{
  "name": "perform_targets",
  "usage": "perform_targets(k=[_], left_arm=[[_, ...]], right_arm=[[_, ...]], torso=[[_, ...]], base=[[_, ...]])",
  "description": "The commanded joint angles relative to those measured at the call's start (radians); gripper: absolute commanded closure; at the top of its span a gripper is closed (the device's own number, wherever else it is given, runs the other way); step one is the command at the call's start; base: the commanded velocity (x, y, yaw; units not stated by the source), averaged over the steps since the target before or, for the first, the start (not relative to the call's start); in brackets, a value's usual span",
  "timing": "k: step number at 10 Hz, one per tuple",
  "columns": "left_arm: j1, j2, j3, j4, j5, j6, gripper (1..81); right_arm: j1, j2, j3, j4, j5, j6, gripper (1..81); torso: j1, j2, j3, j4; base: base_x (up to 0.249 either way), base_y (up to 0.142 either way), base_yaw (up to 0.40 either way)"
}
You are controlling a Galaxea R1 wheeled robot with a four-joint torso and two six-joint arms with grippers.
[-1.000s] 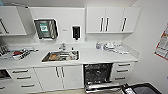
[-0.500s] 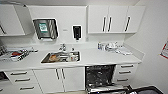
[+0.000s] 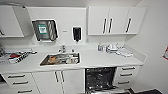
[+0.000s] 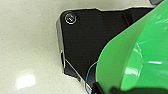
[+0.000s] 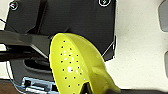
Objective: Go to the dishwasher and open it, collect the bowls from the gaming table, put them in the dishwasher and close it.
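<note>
From my head camera I face a white kitchen wall. The dishwasher [image 3: 100,78] sits at about five o'clock in the picture, under the white surface [image 3: 100,60]; its dark interior shows, so its door is down. The sink [image 3: 60,59] is at the centre, with dishes lying in it, and the tap [image 3: 62,48] stands just behind it. On the wall above, at eleven o'clock, hangs a paper towel dispenser [image 3: 45,30], and a black soap dispenser [image 3: 76,33] at twelve. White upper cabinets [image 3: 115,20] with black handles take up the two o'clock part. Small bottles and white dishes [image 3: 111,48] stand on the surface above the dishwasher, toward the back wall.

In my left wrist camera a green bowl [image 4: 140,60] shows large and close, tilted on edge in front of the robot's dark plate, with pale floor [image 4: 27,42] beyond. I cannot tell whether the left end effector is pinching it or how its fingers stand.

In my right wrist camera a yellow-green perforated bowl [image 5: 75,67] like a strainer shows close, also tilted, its dotted hollow turned toward the camera. Here too I cannot tell the right end effector's state, and neither arm's pose can be made out.
</note>
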Motion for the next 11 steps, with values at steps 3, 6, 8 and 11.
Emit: perform_targets(k=[3, 6, 8, 11], left_arm=[[-0.054, -0.013, -0.006, -0.002, 0.036, 0.000, 81.1], [-0.054, -0.010, -0.004, -0.001, 0.036, 0.000, 81.1], [-0.054, -0.007, -0.006, 0.002, 0.037, 0.000, 81.1], [-0.052, 0.005, -0.004, 0.012, 0.036, 0.001, 81.1]], right_arm=[[0.045, -0.013, -0.007, 0.008, -0.041, 0.009, 81.1], [0.047, -0.009, 0.002, 0.011, -0.041, 0.011, 81.1], [0.045, -0.007, 0.005, 0.012, -0.039, 0.012, 81.1], [0.042, 0.000, 0.008, 0.012, -0.041, 0.017, 81.1]], torso=[[0.001, 0.000, 0.000, 0.000], [0.001, 0.000, 0.000, 0.000], [0.001, 0.000, 0.000, 0.000], [0.001, 0.000, 0.000, 0.000]], base=[[0.113, 0.000, 0.000], [0.114, 0.000, 0.000], [0.115, 0.000, 0.000], [0.116, 0.000, 0.000]])
